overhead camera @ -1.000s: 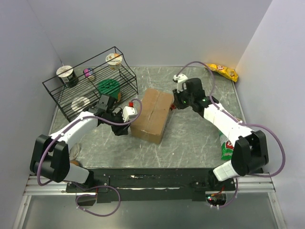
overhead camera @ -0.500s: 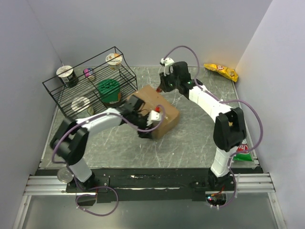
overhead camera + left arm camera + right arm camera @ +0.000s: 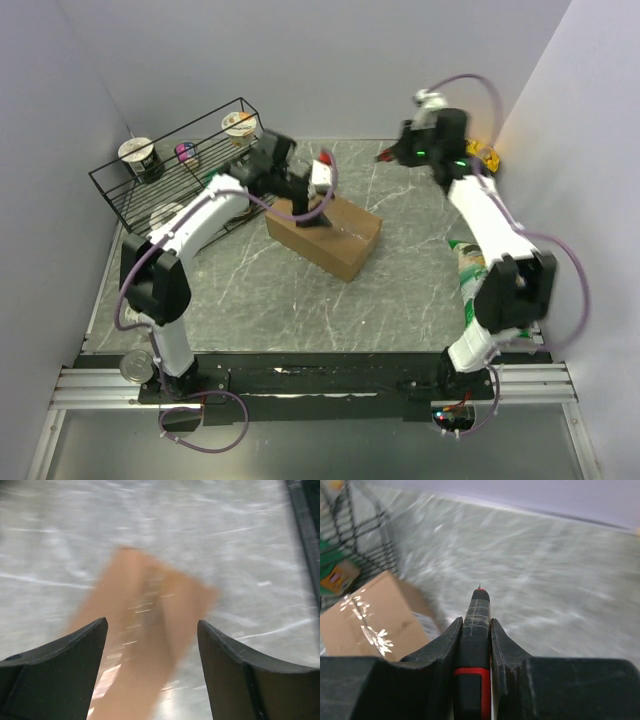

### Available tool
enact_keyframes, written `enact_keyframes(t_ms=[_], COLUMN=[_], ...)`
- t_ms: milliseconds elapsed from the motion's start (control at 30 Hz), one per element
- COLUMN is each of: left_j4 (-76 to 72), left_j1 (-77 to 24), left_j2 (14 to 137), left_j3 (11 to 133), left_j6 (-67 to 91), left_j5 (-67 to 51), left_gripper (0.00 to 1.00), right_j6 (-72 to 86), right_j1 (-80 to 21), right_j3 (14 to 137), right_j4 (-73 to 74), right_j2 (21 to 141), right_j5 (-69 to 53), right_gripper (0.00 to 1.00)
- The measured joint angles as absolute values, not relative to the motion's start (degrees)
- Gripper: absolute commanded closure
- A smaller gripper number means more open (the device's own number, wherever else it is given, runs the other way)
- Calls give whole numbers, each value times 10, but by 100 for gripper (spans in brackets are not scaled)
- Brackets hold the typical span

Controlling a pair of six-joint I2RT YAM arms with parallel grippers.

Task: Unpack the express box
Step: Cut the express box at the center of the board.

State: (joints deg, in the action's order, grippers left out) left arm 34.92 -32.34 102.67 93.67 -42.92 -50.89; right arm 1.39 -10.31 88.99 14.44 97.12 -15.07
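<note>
The matt brown, flat-sided cardboard express box (image 3: 335, 238) is being seen lying at the middle of the veined grey, stone-look table (image 3: 400, 300), enclosed by plain pale walls (image 3: 350, 60). The left gripper (image 3: 151, 625) is being held wide open and empty above it, while a slim black tool (image 3: 479, 605) with a red band is being pinched by the right gripper (image 3: 475, 623).

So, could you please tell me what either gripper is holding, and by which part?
Right gripper clamps a slim black red-banded tool by its shaft; left gripper holds nothing.
</note>
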Motion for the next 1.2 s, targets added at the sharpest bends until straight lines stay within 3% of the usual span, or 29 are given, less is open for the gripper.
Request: enact_keyframes(t_ms=[133,333,400,533,600,800,1200], left_j4=[425,530,525,439,402,313,270], left_j1=[-287,-284,-264,-204,-176,-170,-172], left_j2=[1094,1135,1117,1036,1001,994,1083], left_j3=[1063,1068,1029,896,852,845,856], left_j6=[-505,-589,-581,-488,-433,-263,-56], left_j5=[-517,-505,-491,-425,-389,-327,-272], left_gripper=[22,40,40,27,25,19,21], right_j6=[9,6,10,15,14,17,21], right_j1=[-56,-83,-82,-82,-82,-82,-86], right_j3=[823,717,672,621,597,576,532], right_j4=[156,195,213,250,269,302,297], right_j2=[830,643,616,616,629,628,619], right_j5=[-145,-146,-131,-116,-111,-117,-161], right_gripper=[100,100,100,100,100,100,100])
